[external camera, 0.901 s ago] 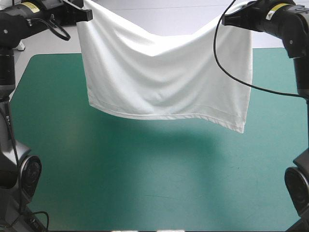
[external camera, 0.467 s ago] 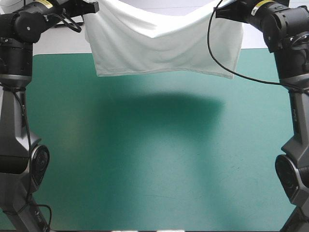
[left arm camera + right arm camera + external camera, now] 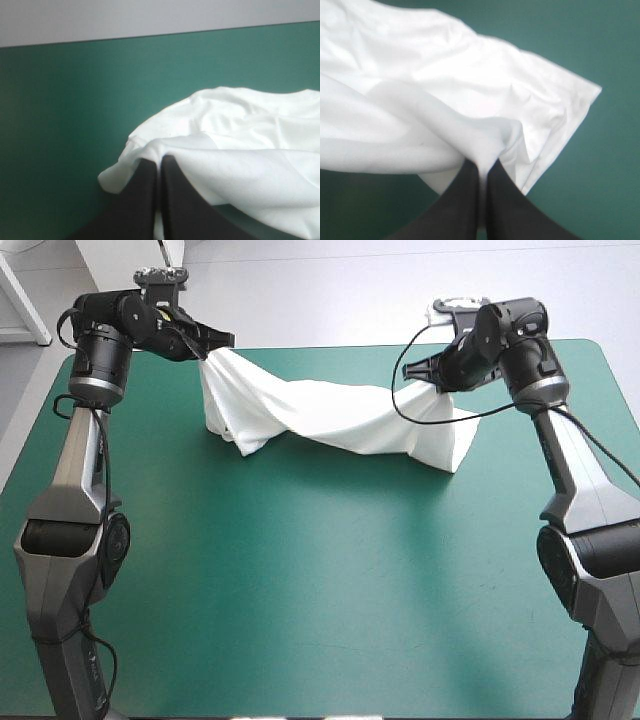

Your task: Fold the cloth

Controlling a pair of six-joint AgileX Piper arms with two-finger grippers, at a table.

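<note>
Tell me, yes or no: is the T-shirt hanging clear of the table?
No, the T-shirt lies slumped on the teal-green cover.

Soft matt cloth T-shirt (image 3: 330,420)

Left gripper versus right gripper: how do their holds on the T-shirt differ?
The left gripper holds the T-shirt's left end, the right gripper its right end. Cloth under the left gripper is bunched; beside the right gripper a flat corner spreads on the cover. Both are shut on it, well above the cover.
</note>
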